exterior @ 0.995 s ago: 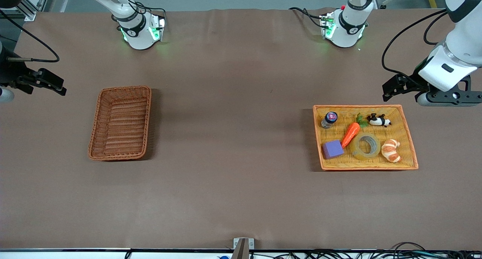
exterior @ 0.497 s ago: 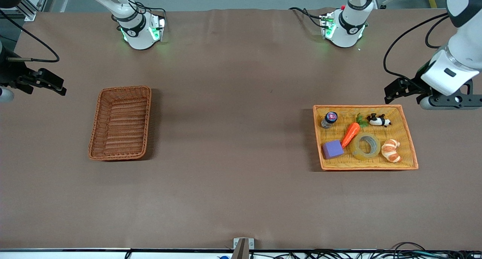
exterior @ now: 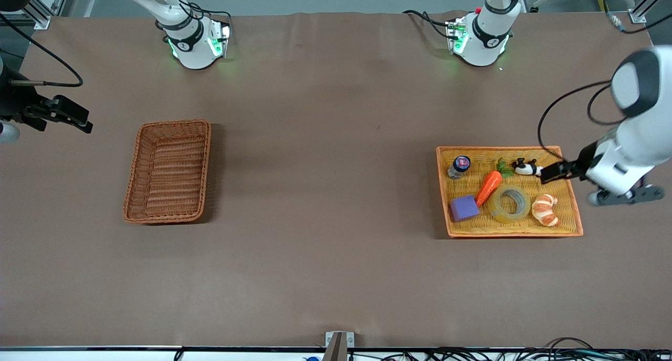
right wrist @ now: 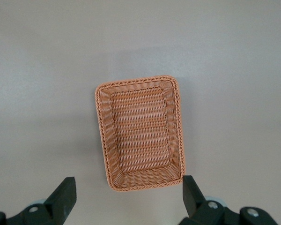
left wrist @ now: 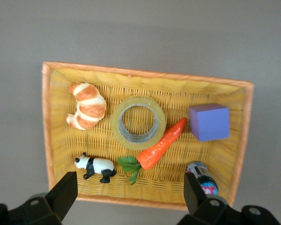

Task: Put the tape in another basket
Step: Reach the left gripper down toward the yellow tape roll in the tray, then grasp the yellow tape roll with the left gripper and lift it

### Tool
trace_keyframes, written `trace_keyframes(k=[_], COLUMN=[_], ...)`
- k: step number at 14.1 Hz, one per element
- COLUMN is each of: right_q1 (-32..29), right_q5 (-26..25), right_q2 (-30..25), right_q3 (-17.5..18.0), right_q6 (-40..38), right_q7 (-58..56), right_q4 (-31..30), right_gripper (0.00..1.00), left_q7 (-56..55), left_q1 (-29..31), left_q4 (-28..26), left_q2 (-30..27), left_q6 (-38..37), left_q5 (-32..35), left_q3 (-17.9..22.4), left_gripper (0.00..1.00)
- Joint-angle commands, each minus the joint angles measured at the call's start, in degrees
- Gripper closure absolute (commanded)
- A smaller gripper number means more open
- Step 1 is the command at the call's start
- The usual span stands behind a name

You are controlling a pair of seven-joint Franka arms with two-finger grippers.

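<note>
- Reading the scene first: I see my left gripper (exterior: 552,172) up in the air over the edge of the yellow tray (exterior: 572,203) at the left arm's end of the table, jaws spread wide and empty.
- The tape (exterior: 511,203) lies flat in that tray, below the gripper and toward the tray's middle, not yet touched.
- Risk 1, wrong pick. The croissant (left wrist: 87,106) sits just beside the tape on one flank and the carrot (left wrist: 162,143) touches or nearly touches it on the other. A descent off centre would, I judge, clamp a neighbour instead.
- Risk 2, blocked fingers. With the roll lying flat, one finger must enter the hole and one go outside the wall. The carrot's thick end crowds that outer wall, so I choose a clear stretch of rim.
- Risk 3, slip. The roll looks smooth and thin-walled; a shallow bite may let it swing or drop in transit.
- Risk 4, tray drag. The panda figure (left wrist: 95,166) and small jar (left wrist: 202,171) lie in the tray too; a careless approach could knock them.
- The right gripper (exterior: 58,117) waits wide and empty above the table near the basket (exterior: 169,170), which stands well apart from the tray.
</note>
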Motion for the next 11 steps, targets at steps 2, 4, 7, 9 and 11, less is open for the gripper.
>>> trace_keyframes(k=[2,4,7,9,11], right_q1=[-0.58,-0.58,-0.58,-0.49,-0.49], right_q5=[-0.12,-0.12,-0.03,-0.12,-0.12], right_q2=[-0.45,-0.45,-0.37,-0.37,-0.37], right_q3=[0.55,0.55,0.55,0.55,0.55], right_q6=[0.02,0.02,0.1,0.19,0.11], right_q7=[-0.31,-0.31,-0.31,-0.31,-0.31], right_q4=[-0.37,-0.37,-0.37,-0.37,-0.37], right_gripper=[0.0,0.0,0.0,0.0,0.0], left_q7=[-0.07,-0.07,0.1,0.1,0.1], left_q1=[0.25,0.34,0.86,1.22,1.65], left_q4=[-0.02,-0.2,-0.29,-1.34,-1.26], left_q2=[7.59,10.84,14.36,15.51,17.35], left_q6=[5.86,7.28,8.42,8.77,10.35], left_q5=[3.49,3.49,3.58,3.58,3.58], left_q3=[-0.15,-0.06,0.11,0.2,0.29], left_gripper=[0.0,0.0,0.0,0.0,0.0])
